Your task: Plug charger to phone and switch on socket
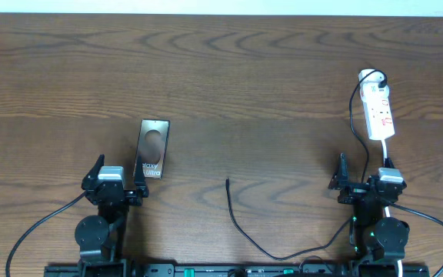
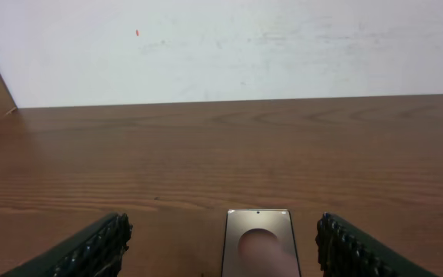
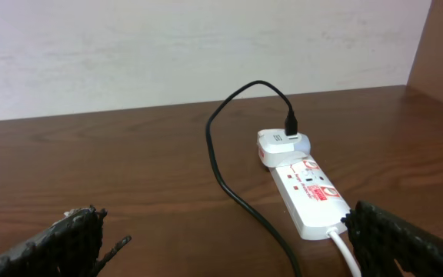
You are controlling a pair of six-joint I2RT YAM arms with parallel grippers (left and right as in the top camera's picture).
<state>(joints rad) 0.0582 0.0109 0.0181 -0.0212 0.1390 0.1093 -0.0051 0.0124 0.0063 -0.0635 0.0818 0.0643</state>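
The phone lies flat left of centre, screen up, just beyond my left gripper, which is open and empty. In the left wrist view the phone sits between my open fingers. The charger cable lies loose near the front, its plug tip pointing away from me. The white socket strip lies at the far right with a white plug at its far end. My right gripper is open and empty in front of it. The right wrist view shows the socket and the charger cable.
The socket's white lead runs back toward the right arm. The wooden table ends at a white wall behind. Black arm cables trail at the front by both bases.
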